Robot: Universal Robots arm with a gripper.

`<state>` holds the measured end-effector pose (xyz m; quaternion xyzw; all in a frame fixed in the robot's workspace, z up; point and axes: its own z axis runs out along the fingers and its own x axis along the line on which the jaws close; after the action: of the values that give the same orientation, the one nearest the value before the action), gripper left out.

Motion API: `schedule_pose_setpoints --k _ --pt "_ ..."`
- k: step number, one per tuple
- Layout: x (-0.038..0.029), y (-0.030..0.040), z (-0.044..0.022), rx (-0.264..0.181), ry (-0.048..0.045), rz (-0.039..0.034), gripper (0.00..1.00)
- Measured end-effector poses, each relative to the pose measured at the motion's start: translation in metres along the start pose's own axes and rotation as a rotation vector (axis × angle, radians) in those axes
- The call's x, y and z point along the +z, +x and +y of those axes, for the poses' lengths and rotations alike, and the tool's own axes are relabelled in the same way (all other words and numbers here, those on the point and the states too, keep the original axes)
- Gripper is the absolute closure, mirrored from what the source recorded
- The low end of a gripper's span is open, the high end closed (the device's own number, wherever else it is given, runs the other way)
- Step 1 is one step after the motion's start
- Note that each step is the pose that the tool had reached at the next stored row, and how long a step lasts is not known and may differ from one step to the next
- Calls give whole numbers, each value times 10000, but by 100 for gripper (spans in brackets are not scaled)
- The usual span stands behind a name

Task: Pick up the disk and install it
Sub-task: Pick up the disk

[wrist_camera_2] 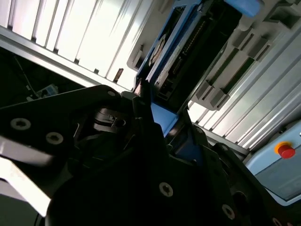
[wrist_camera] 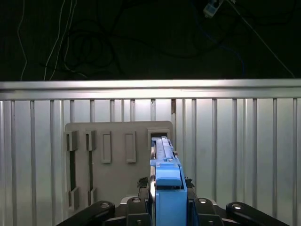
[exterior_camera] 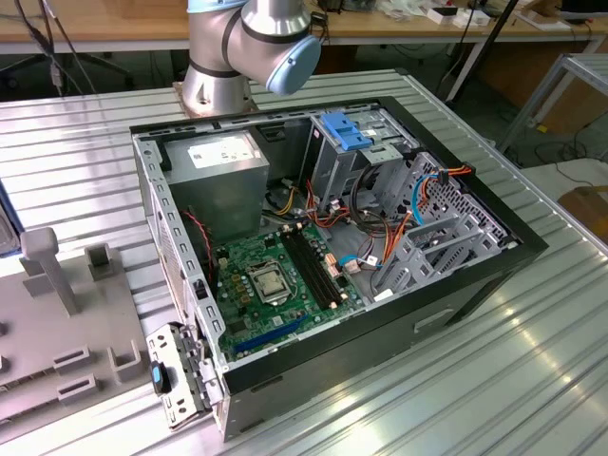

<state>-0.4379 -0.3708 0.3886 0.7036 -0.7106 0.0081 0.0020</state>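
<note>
In the first wrist view the disk [wrist_camera: 168, 186] stands on edge, its bright blue rail and end tab facing the camera, its far end in the air over a slot of a grey holder plate [wrist_camera: 117, 136]. My gripper [wrist_camera: 168, 206] straddles it, and its dark fingers [wrist_camera: 139, 207] press against both sides of the blue rail, shut on it. The second wrist view shows the disk [wrist_camera_2: 176, 56] edge-on, blue frame around a dark body, just beyond the gripper [wrist_camera_2: 153, 117]. The disk has risen clear of the holder plate.
In the exterior view an open computer case [exterior_camera: 475, 275] lies on the ribbed metal table [exterior_camera: 532, 380], with a motherboard [exterior_camera: 271, 280], a grey power-supply box [exterior_camera: 223, 166] and a silver drive cage under a blue latch [exterior_camera: 347, 128]. The arm's base [exterior_camera: 237, 47] stands behind it. A grey fixture [exterior_camera: 66, 323] sits at the exterior view's left.
</note>
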Motion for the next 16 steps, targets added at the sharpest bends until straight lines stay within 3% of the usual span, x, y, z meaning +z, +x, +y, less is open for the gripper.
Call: schedule_pose_setpoints --k 2,5,6,16 --pt "-80 1 -1 -1 1 3 63" --pt "-80 1 0 -1 3 3 63" --pt "-96 2 0 2 212 -1 63" --pt "-298 4 -1 3 233 -1 63"
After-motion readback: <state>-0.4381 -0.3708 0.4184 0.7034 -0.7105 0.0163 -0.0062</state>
